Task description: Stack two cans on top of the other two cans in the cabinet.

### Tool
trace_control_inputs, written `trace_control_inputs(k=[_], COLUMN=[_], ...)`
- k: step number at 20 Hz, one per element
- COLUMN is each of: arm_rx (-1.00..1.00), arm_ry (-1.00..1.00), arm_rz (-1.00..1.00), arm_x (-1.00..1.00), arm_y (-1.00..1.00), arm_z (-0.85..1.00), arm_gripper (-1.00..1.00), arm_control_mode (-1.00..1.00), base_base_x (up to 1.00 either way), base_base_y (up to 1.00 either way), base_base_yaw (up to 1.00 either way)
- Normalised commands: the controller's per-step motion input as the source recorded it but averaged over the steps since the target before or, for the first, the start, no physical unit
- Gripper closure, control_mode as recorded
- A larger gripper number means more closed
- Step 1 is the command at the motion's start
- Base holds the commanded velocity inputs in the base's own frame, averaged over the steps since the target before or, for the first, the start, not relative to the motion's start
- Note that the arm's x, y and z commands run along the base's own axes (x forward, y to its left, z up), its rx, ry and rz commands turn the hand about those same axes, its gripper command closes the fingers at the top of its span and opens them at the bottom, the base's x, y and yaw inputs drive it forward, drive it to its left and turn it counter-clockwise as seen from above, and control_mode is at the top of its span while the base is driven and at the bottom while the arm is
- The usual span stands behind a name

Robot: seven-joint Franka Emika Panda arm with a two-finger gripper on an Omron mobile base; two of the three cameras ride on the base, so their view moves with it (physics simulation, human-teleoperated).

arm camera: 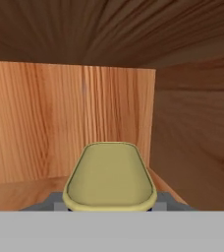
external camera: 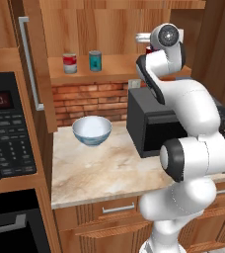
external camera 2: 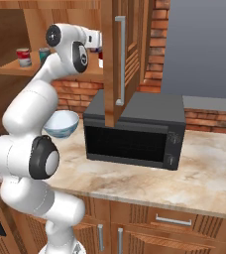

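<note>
My jaws hold one yellow-topped can (arm camera: 110, 177) inside the cabinet (external camera: 109, 29); two cans, red-labelled (external camera: 70, 63) and teal (external camera: 95, 60), stand at its shelf's left end.

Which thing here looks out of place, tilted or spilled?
Nothing stands out. The red-labelled can and teal can stand upright and apart on the cabinet shelf; the bowl sits upright on the counter.

— What stands around the black boxy microwave oven (external camera 2: 135, 134)?

— A pale blue ceramic bowl (external camera 2: 63, 123) just left of it, and an open wood-grain cabinet door (external camera 2: 122, 54) hanging above its top. A red-and-white labelled silver can (external camera 2: 23, 56) sits up on the shelf, far left.
</note>
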Motion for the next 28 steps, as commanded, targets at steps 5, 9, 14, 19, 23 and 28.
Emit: trace_control_inputs(k=[5,9,14,19,23,28], arm_rx=[0.0,0.0,0.0,0.0,0.0,0.0], arm_ry=[0.0,0.0,0.0,0.0,0.0,0.0], arm_rz=[0.0,0.0,0.0,0.0,0.0,0.0], arm_x=[0.19,0.17,0.17,0.11,0.0,0.03], arm_y=[0.0,0.0,0.0,0.0,0.0,-0.07], arm_z=[0.0,0.0,0.0,0.0,0.0,-0.01], arm_gripper=[1.0,1.0,1.0,1.0,1.0,1.0], arm_control_mode=[-1.0,-1.0,-1.0,-1.0,-1.0,-1.0], base_base_x=[0.0,0.0,0.0,0.0,0.0,0.0], base_base_y=[0.0,0.0,0.0,0.0,0.0,0.0], base_base_yaw=[0.0,0.0,0.0,0.0,0.0,0.0])
